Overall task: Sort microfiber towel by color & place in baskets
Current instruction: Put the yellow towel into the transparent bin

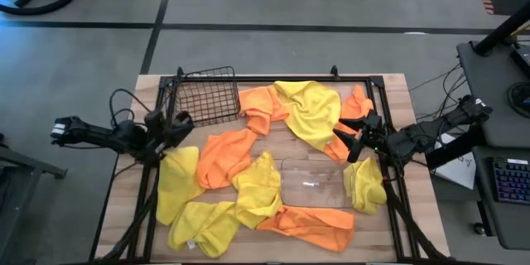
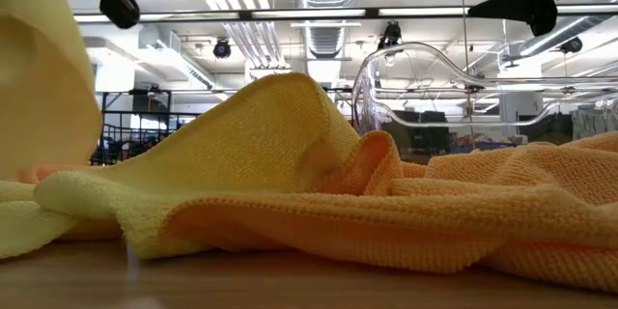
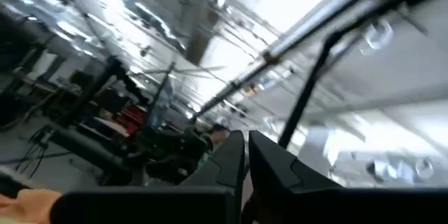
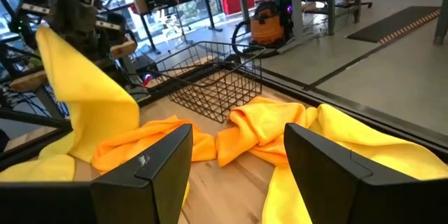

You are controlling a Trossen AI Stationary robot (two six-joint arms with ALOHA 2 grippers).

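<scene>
Two baskets, about ten towels

Left gripper raised at the table's left side, arm reaching in from the left, fingers pinched together, apparently tilted upward. Right gripper hovers over the table's right side, arm coming in from the right, fingers spread apart, nothing between them.

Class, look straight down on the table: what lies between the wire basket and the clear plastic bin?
In the high view, orange towels and a large yellow towel lie between the wire basket and the clear bin.
</scene>
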